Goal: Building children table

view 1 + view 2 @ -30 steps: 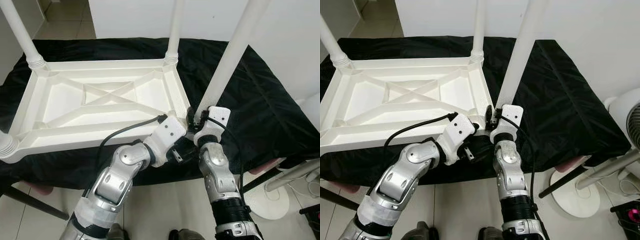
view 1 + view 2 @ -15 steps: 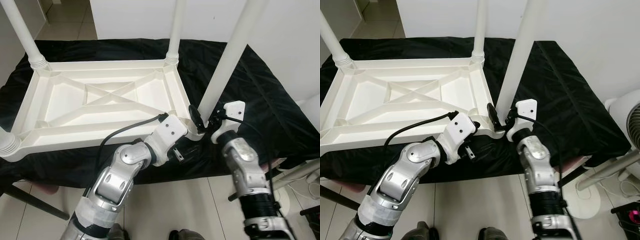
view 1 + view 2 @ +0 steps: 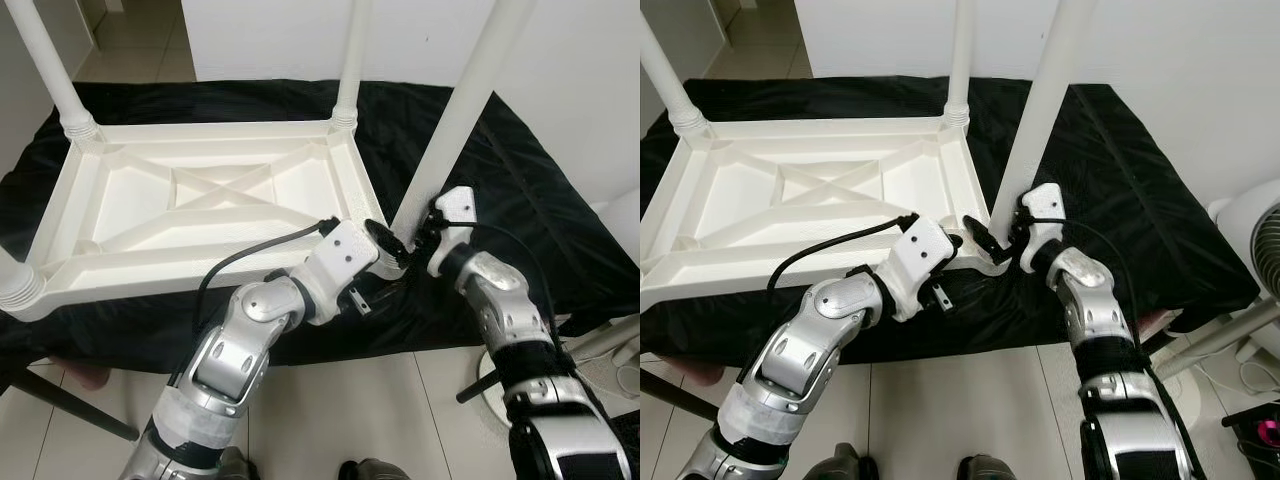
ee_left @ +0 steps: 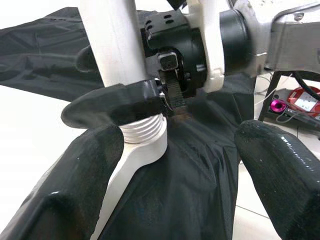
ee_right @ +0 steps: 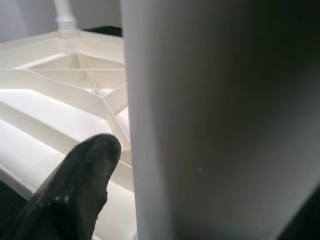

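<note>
black cloth over a stand, tiled floor | upturned white table on it, near-corner leg seated in its threaded socket | right gripper open around leg base, left gripper wide beside socket | advice: probably twist upright, avoid cross-threading

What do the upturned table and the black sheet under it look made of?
Table: looks like moulded white plastic, smooth with a slight sheen; ribbed underside and threaded leg collars suggest it.
Black sheet: thin glossy fabric or plastic film, judging by fine creases and soft highlights; which one is unclear.
</note>
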You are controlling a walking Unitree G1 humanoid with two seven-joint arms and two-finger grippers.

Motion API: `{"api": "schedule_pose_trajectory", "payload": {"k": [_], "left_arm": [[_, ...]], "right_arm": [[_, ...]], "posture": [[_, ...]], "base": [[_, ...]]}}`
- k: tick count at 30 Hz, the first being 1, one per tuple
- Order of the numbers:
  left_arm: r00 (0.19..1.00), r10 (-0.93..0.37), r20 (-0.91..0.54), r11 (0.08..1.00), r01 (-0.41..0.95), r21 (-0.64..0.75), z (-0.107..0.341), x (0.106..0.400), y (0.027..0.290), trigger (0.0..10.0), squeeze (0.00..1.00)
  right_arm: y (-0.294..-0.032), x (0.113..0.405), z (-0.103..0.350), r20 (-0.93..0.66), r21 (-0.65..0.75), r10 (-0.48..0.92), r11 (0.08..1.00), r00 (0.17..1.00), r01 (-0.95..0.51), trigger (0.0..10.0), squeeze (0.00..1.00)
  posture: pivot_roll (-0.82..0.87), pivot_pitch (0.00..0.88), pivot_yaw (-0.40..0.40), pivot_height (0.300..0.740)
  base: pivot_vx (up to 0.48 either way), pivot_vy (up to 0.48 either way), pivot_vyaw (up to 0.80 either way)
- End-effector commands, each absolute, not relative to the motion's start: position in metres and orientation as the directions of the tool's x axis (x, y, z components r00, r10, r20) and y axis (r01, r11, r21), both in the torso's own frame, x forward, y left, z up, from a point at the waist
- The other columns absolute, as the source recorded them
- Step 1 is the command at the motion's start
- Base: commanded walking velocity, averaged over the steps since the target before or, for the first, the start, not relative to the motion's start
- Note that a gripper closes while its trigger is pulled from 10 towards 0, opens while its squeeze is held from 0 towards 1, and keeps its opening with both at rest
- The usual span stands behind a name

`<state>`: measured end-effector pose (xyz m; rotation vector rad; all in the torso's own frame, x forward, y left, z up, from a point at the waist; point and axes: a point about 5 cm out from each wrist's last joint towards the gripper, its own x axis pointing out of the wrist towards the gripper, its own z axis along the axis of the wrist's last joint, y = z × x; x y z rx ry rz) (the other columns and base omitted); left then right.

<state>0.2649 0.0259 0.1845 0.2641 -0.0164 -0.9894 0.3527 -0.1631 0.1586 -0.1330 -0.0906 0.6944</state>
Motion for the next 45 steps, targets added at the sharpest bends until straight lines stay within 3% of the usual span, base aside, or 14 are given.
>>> {"api": "schedule_pose_trajectory", "payload": {"k": [1,2,3,5,7,8,17,18,19,29,37,39,45], "left_arm": [[0.612,-0.785,-0.093,0.576,0.777,0.253,0.187,0.269,0.028,10.0,0.00],[0.612,-0.785,-0.093,0.576,0.777,0.253,0.187,0.269,0.028,10.0,0.00],[0.613,-0.785,-0.092,0.577,0.777,0.254,0.187,0.269,0.029,10.0,0.00],[0.616,-0.782,-0.093,0.580,0.774,0.255,0.187,0.269,0.029,10.0,0.00],[0.624,-0.776,-0.094,0.587,0.768,0.255,0.188,0.269,0.031,10.0,0.00],[0.627,-0.774,-0.094,0.590,0.766,0.255,0.188,0.269,0.031,10.0,0.00],[0.628,-0.772,-0.095,0.591,0.765,0.255,0.188,0.269,0.032,10.0,0.00],[0.627,-0.773,-0.096,0.590,0.766,0.256,0.188,0.269,0.032,10.0,0.00],[0.626,-0.774,-0.096,0.589,0.767,0.256,0.188,0.269,0.032,10.0,0.00],[0.621,-0.777,-0.098,0.584,0.771,0.255,0.188,0.268,0.032,10.0,0.00],[0.607,-0.789,-0.097,0.573,0.783,0.244,0.186,0.264,0.027,10.0,0.00],[0.605,-0.791,-0.097,0.570,0.785,0.243,0.185,0.263,0.027,10.0,0.00],[0.603,-0.792,-0.097,0.569,0.786,0.243,0.184,0.262,0.026,10.0,0.00]], "right_arm": [[-0.160,0.355,0.154,-0.011,-0.177,0.669,0.730,0.743,-0.660,6.2,0.00],[-0.160,0.355,0.154,-0.011,-0.177,0.669,0.730,0.743,-0.660,6.2,0.00],[-0.160,0.356,0.153,-0.017,-0.180,0.672,0.727,0.741,-0.663,5.1,0.00],[-0.161,0.356,0.151,-0.030,-0.179,0.674,0.723,0.738,-0.667,4.6,0.00],[-0.162,0.356,0.145,-0.051,-0.173,0.675,0.720,0.736,-0.672,2.7,0.00],[-0.163,0.356,0.143,-0.058,-0.171,0.674,0.720,0.737,-0.672,0.4,0.00],[-0.171,0.354,0.134,-0.076,-0.148,0.651,0.742,0.755,-0.654,0.0,0.00],[-0.172,0.354,0.132,-0.077,-0.143,0.642,0.750,0.763,-0.646,6.0,0.00],[-0.173,0.353,0.131,-0.079,-0.131,0.638,0.755,0.766,-0.642,10.0,0.00],[-0.173,0.353,0.121,-0.092,-0.071,0.564,0.819,0.821,-0.570,10.0,0.00],[-0.155,0.350,0.114,-0.074,-0.005,0.385,0.923,0.920,-0.386,10.0,0.00],[-0.144,0.348,0.113,-0.071,0.042,0.270,0.963,0.960,-0.267,10.0,0.00],[-0.135,0.342,0.111,-0.068,0.075,0.116,0.991,0.991,-0.111,10.0,0.00]], "posture": [[-0.07,0.038,-0.007,0.740],[-0.07,0.038,-0.007,0.740],[-0.07,0.038,-0.007,0.740],[-0.05,0.041,-0.015,0.740],[-0.05,0.041,-0.015,0.740],[-0.04,0.044,-0.017,0.740],[-0.04,0.045,-0.012,0.740],[-0.05,0.046,-0.010,0.740],[-0.05,0.046,-0.010,0.740],[-0.05,0.051,-0.007,0.740],[-0.06,0.043,-0.022,0.740],[-0.06,0.038,-0.026,0.740],[-0.06,0.032,-0.035,0.740]], "base": [[0.000,0.000,0.00],[0.000,0.000,0.00],[0.000,0.000,0.00],[0.000,0.000,0.00],[0.000,0.000,0.00],[0.000,0.000,0.00],[0.000,0.000,0.00],[0.000,0.000,0.00],[0.000,0.000,0.00],[0.000,0.000,0.00],[0.000,0.000,0.00],[0.000,0.000,0.00],[0.000,0.000,0.00]]}}
